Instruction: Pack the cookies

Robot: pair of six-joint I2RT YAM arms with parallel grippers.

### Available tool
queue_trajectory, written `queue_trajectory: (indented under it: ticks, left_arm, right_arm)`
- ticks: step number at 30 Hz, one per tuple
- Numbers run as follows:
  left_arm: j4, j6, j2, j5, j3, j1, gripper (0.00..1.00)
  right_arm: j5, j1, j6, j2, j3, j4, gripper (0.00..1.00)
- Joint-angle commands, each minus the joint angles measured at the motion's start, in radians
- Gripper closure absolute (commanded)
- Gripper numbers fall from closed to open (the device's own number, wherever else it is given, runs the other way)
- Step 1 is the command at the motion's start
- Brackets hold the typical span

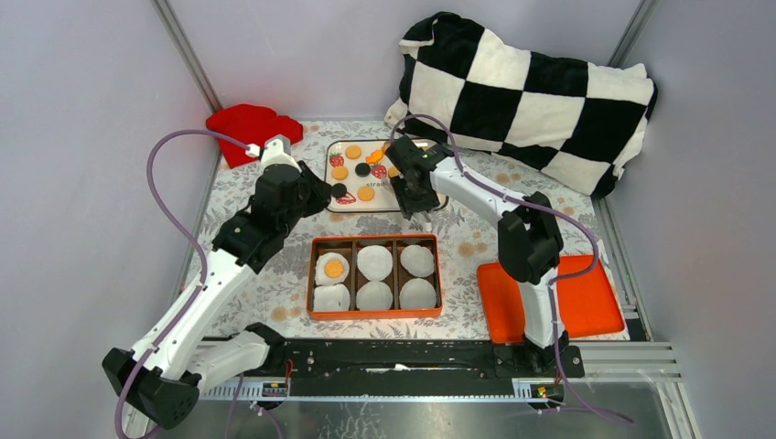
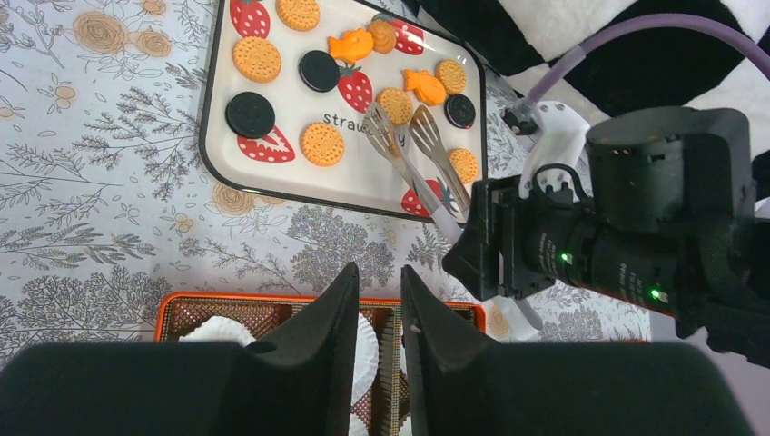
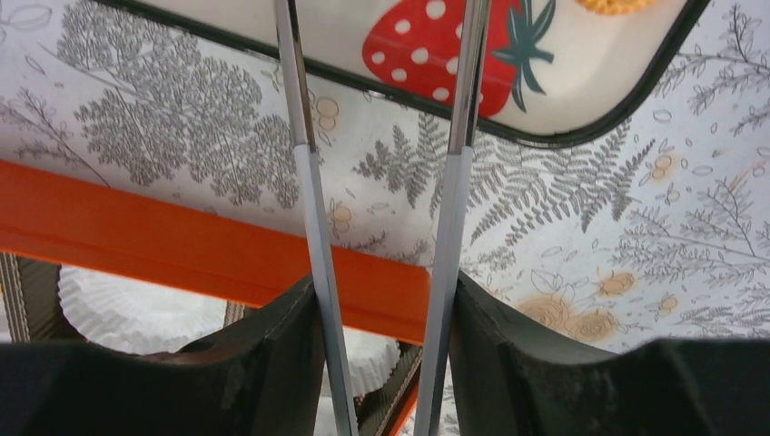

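Cookies (image 2: 322, 143) lie scattered on the strawberry tray (image 2: 286, 104) at the far middle of the table (image 1: 274, 274). Left gripper (image 2: 380, 282) hovers beside its left edge, jaws narrow, holding nothing. Right gripper (image 3: 386, 300) clamps the tongs (image 3: 304, 182), tips above the tray; it should pinch one cookie only and lift straight. Box (image 1: 375, 240) of paper cups (image 1: 374, 262), one already filled, waits nearer; checkered pillow (image 1: 531, 91) crowds the far right corner.
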Motion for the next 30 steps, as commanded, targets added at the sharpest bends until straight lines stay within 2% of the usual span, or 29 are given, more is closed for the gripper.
queue_trajectory:
  ticks: [1,12,14,17,20,25,30]
  left_arm:
    - [-0.019,0.015,-0.013,-0.023,-0.004,0.007,0.72]
    - [-0.016,0.018,-0.021,-0.003,-0.010,0.010,0.71]
    - [-0.009,0.015,-0.020,0.007,-0.014,0.012,0.71]
    - [-0.006,0.012,-0.017,0.016,-0.015,0.012,0.71]
    - [-0.011,0.011,-0.023,0.011,-0.012,0.015,0.72]
    - [-0.019,0.008,-0.036,0.007,-0.003,0.038,0.72]
    - [-0.023,0.003,-0.033,0.035,-0.003,0.061,0.72]
  right_arm:
    - [0.027,0.004,-0.013,0.069,0.107,0.018,0.47]
    - [0.130,0.004,-0.015,0.144,0.198,-0.031,0.51]
    - [0.152,0.004,-0.024,0.168,0.240,-0.062,0.56]
    - [0.172,0.004,-0.030,0.189,0.293,-0.093,0.71]
    - [0.185,0.004,-0.025,0.146,0.261,-0.060,0.85]
    - [0.189,0.004,-0.035,0.048,0.188,-0.010,1.00]
    - [0.174,0.011,-0.033,-0.038,0.138,-0.009,1.00]
